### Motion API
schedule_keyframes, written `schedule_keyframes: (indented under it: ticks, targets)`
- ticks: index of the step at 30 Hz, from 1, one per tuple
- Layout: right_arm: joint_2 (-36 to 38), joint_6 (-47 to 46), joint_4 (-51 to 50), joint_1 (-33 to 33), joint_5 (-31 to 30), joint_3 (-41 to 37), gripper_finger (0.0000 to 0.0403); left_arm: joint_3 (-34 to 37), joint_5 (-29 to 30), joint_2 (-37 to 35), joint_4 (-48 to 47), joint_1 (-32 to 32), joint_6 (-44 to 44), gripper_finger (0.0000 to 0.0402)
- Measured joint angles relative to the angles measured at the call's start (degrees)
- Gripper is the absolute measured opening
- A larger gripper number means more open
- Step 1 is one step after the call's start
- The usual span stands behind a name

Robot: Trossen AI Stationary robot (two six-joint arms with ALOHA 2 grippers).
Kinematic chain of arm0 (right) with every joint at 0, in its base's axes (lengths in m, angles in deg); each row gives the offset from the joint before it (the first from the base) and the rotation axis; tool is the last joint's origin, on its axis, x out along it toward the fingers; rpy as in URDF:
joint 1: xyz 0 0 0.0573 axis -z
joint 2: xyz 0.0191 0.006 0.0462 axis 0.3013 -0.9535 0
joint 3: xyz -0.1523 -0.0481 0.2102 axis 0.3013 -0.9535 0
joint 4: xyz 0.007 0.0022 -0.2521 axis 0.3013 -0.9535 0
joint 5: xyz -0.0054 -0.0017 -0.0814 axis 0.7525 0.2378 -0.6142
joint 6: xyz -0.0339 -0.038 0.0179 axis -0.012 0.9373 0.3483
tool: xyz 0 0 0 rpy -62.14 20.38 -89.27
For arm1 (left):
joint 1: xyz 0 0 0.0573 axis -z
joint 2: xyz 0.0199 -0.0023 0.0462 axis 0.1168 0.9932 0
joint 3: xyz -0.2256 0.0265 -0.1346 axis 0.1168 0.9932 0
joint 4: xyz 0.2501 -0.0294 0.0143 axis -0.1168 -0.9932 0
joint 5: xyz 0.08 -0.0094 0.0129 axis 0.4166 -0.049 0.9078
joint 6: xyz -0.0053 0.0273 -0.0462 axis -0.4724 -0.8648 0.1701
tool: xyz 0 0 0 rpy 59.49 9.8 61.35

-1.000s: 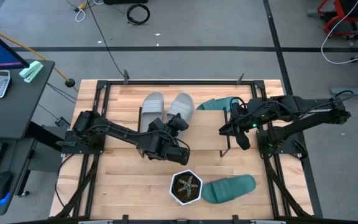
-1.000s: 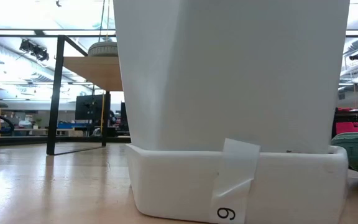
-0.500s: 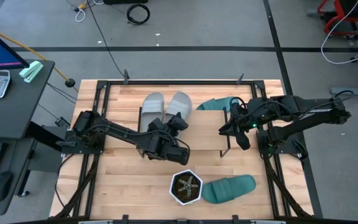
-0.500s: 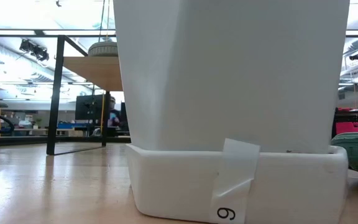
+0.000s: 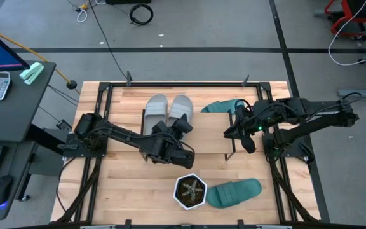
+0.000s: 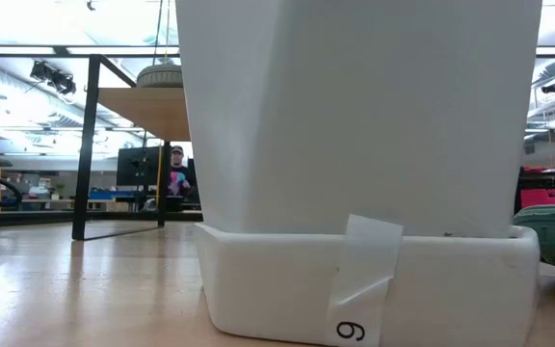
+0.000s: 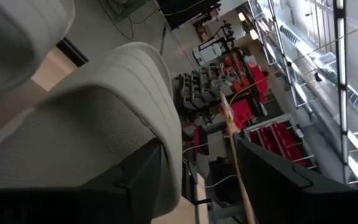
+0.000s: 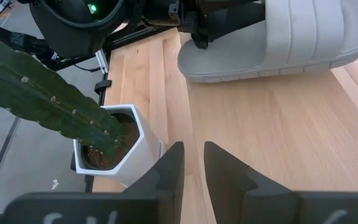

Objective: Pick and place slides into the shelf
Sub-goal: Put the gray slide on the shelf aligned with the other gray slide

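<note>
Wooden table (image 5: 126, 184): left gripper (image 5: 184, 125) spread, jaws straddling grey slide's (image 5: 182, 106) heel on shelf (image 5: 170, 137); best retreat straight back, no snagging; right gripper (image 5: 231, 131) barely parted, empty, beside teal slide (image 5: 221, 106)

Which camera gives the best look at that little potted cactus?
The right wrist view: the potted cactus shows stem, soil and white hexagonal pot. The high view shows it small from above; the low view only its pot wall; the left wrist view nothing.
</note>
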Motion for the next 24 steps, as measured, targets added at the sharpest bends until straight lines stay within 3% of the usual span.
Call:
schedule_keyframes:
  ticks: [5,18,24]
  targets:
    - [0.0,0.01,0.0,0.0,0.0,0.0,0.0069,-0.02,-0.02,0.0,1.97,0.0,0.11,0.0223]
    - [0.0,0.01,0.0,0.0,0.89,0.0,0.0069,-0.02,-3.43,0.0,-0.8,-1.47,-0.23,0.0192]
    - [0.0,0.01,0.0,0.02,1.26,0.0,0.0069,-0.02,-3.83,0.0,-0.42,-1.44,-0.23,0.0205]
